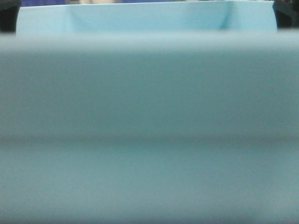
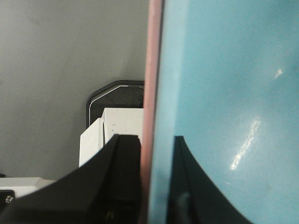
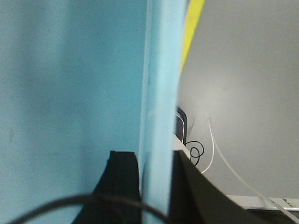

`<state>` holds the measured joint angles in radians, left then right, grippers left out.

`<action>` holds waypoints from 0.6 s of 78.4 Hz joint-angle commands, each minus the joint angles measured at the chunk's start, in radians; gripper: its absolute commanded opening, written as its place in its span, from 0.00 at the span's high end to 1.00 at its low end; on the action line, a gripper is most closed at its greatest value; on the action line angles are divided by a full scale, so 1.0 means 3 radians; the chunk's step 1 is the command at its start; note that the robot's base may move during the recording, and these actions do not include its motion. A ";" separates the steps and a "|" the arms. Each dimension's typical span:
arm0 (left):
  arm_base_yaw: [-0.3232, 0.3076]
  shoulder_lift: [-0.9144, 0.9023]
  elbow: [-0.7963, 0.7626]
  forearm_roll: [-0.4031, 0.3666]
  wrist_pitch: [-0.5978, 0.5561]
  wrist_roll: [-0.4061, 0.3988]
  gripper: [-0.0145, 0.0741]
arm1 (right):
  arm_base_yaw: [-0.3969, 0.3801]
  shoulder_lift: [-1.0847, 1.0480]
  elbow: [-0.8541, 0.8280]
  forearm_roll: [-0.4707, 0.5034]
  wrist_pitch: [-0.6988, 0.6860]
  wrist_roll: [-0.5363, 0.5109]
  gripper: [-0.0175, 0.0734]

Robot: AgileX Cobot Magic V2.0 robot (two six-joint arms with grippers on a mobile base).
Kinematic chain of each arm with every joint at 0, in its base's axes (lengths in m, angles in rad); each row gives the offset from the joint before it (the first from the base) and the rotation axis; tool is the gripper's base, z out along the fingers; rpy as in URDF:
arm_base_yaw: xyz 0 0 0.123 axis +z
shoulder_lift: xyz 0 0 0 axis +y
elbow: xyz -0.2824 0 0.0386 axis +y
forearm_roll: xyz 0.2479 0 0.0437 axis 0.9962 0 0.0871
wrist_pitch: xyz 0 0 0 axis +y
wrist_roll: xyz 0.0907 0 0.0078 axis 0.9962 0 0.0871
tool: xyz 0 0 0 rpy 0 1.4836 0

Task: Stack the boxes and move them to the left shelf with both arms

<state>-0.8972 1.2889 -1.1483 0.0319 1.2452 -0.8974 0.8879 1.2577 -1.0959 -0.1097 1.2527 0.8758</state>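
The light blue box (image 1: 149, 116) fills the front view, held up close to the camera, with its open inside showing at the top. In the left wrist view a thin edge of the pink box (image 2: 152, 70) lies flat against the outside of the blue box's (image 2: 233, 93) wall. My left gripper (image 2: 153, 147) is shut on both walls together, one finger outside the pink edge and one inside the blue box. My right gripper (image 3: 153, 161) is shut on the blue box's (image 3: 70, 70) opposite wall. The left shelf is out of view.
Below the left gripper lie a white block (image 2: 119, 123) and a black rounded part (image 2: 117, 93) over grey floor. The right wrist view shows a yellow strip (image 3: 194, 23), a coiled black cable (image 3: 196, 151) and a white cable (image 3: 215, 149). Dark arm parts (image 1: 7, 16) (image 1: 286, 14) flank the box.
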 commanded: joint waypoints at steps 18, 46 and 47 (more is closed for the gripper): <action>-0.0022 -0.0113 -0.0104 -0.0018 0.0205 -0.0046 0.84 | 0.0004 -0.0105 -0.0108 -0.0052 -0.0119 -0.0019 0.75; -0.0022 -0.0113 -0.0104 -0.0071 0.0205 -0.0046 0.84 | 0.0004 -0.0112 -0.0111 -0.0052 -0.0015 -0.0019 0.75; -0.0022 -0.0113 -0.0104 -0.0087 0.0205 -0.0046 0.84 | 0.0004 -0.0112 -0.0111 -0.0052 -0.0005 -0.0019 0.75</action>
<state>-0.8972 1.2889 -1.1483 0.0271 1.2457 -0.8974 0.8879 1.2570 -1.0959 -0.1118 1.2557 0.8758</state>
